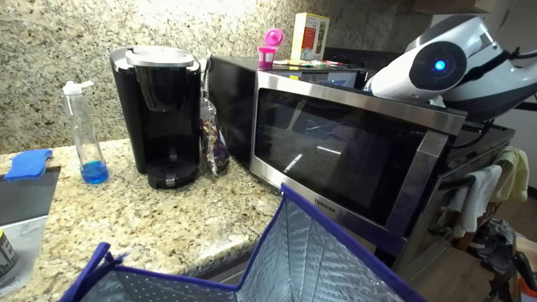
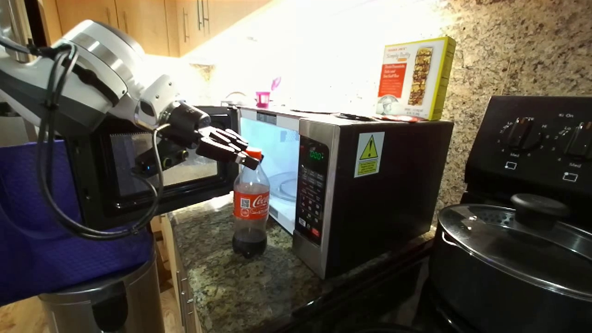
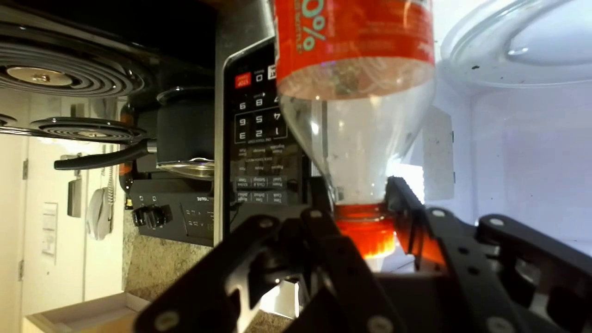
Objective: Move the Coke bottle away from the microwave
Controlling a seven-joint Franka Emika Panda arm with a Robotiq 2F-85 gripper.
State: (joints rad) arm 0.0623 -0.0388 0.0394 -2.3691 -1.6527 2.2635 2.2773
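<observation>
The Coke bottle (image 2: 252,201), with a red label, orange-red cap and some dark liquid, is upright by the open microwave (image 2: 388,203). It also shows in the wrist view (image 3: 356,125). In an exterior view it is hidden behind the microwave's opened door (image 1: 344,155). My gripper (image 2: 254,160) comes in level from the door side. In the wrist view the gripper (image 3: 358,196) has one finger on each side of the neck and cap, both seeming to touch. The bottle's base appears to be on the counter (image 2: 217,282); I cannot tell if it is lifted.
The opened door (image 2: 162,162) stands close behind the gripper. A purple insulated bag (image 2: 69,222) stands in front of the counter. A lidded pot (image 2: 508,268) is on the stove. A snack box (image 2: 411,78) and pink cup (image 2: 262,99) stand on the microwave.
</observation>
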